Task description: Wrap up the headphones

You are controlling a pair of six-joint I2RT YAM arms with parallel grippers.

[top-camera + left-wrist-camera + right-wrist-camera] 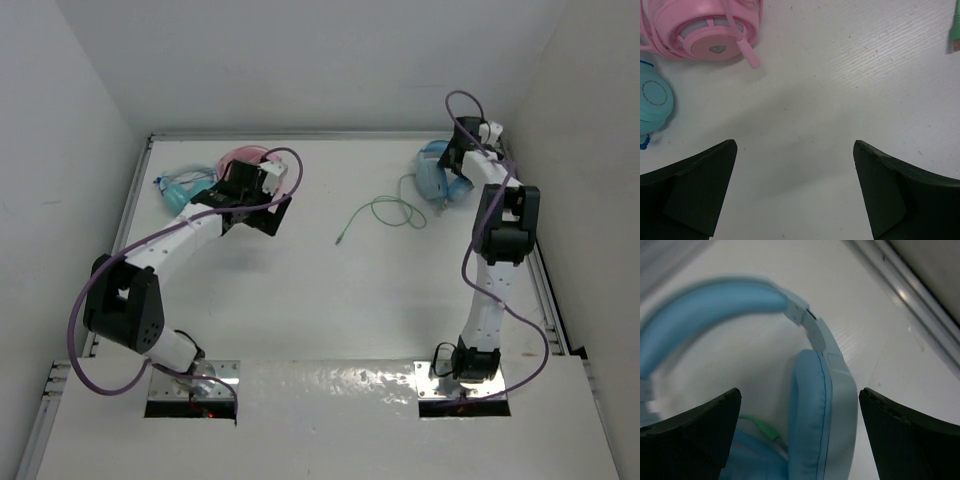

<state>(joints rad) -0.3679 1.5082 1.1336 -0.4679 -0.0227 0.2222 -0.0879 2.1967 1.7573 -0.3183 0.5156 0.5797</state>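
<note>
Right tool (799, 390) gaping, empty, above headphones (812, 415) | left tool (794, 142) same | cable (373, 207) sprawl (partly in wrist views too)

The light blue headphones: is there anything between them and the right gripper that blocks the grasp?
Nothing visible does. The right gripper is open directly over the headphones, and no other thing shows in the gap. The green cable trails off to the side, away from the gripper.

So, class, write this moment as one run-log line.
left pincer: open, empty, by pink headphones | right pincer: open, above blue headphones | green cable: loose, not wrapped
</note>
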